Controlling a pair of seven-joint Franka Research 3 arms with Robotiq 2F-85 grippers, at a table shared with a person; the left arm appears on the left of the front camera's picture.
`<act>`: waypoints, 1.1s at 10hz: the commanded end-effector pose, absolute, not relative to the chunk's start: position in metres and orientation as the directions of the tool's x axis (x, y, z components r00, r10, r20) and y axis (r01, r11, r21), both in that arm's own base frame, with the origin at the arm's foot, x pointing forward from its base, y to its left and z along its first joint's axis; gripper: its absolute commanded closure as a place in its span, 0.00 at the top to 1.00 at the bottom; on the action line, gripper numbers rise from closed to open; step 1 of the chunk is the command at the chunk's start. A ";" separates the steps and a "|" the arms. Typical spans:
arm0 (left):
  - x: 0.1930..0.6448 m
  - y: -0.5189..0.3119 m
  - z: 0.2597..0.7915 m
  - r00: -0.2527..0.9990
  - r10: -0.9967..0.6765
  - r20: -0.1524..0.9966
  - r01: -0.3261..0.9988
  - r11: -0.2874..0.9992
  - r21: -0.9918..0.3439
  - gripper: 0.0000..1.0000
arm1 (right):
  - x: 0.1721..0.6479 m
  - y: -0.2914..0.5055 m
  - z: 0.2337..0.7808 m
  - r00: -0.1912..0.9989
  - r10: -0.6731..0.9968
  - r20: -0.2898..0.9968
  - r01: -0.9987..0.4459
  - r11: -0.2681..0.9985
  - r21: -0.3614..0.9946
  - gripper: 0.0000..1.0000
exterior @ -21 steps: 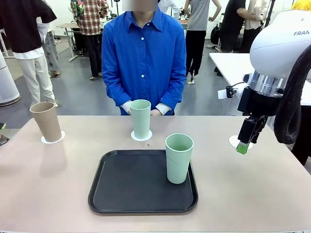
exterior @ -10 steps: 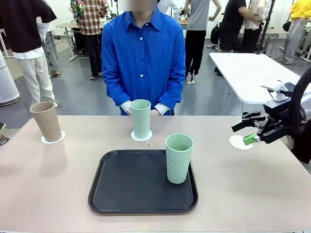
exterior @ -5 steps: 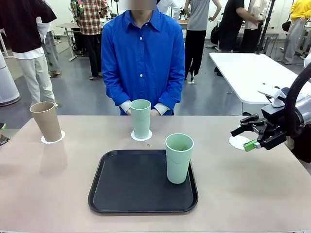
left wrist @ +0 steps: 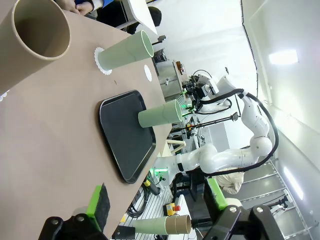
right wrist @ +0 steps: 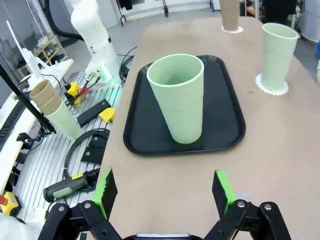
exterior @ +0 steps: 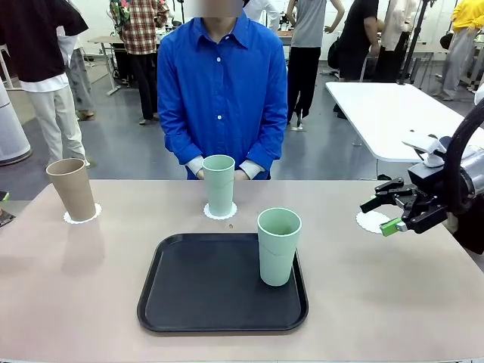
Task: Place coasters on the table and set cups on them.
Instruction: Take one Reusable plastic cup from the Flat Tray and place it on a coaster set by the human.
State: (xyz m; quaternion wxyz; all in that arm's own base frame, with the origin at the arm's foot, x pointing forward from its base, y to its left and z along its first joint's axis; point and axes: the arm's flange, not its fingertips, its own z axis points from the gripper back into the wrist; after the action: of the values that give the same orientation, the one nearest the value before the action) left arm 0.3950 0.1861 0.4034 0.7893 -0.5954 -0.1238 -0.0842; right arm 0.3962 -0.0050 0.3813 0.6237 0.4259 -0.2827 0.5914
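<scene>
Right tool [exterior: 376, 215] swung up off the bare coaster [exterior: 367, 221], now horiz., open & empty. We reckon coasters done; tray cup [exterior: 278, 246] goes next.

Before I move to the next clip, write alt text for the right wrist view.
A mint green cup stands on a black tray, straight ahead of the right arm's open, empty pincer. Beyond, a second mint cup and a tan cup each stand on a white doily.
</scene>
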 end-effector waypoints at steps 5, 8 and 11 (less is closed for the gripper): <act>0.394 0.187 0.406 0.954 0.014 0.299 0.285 0.269 -0.920 1.00 | 0.405 0.033 0.313 0.156 0.335 0.929 -0.986 -0.005 0.168 1.00; 0.394 0.187 0.406 0.954 0.014 0.299 0.285 0.269 -0.920 1.00 | 0.407 0.050 0.293 0.168 0.329 0.929 -0.983 -0.017 0.184 1.00; 0.394 0.187 0.406 0.954 0.014 0.299 0.285 0.269 -0.920 1.00 | 0.412 0.066 0.280 0.148 0.324 0.934 -0.985 -0.039 0.169 1.00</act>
State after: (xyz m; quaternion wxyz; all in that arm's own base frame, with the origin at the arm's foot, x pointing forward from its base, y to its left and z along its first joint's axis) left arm 0.3950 0.1862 0.4034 0.7893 -0.5955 -0.1238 -0.0841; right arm 0.4057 0.0564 0.2872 0.6038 0.4774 -0.3364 0.5425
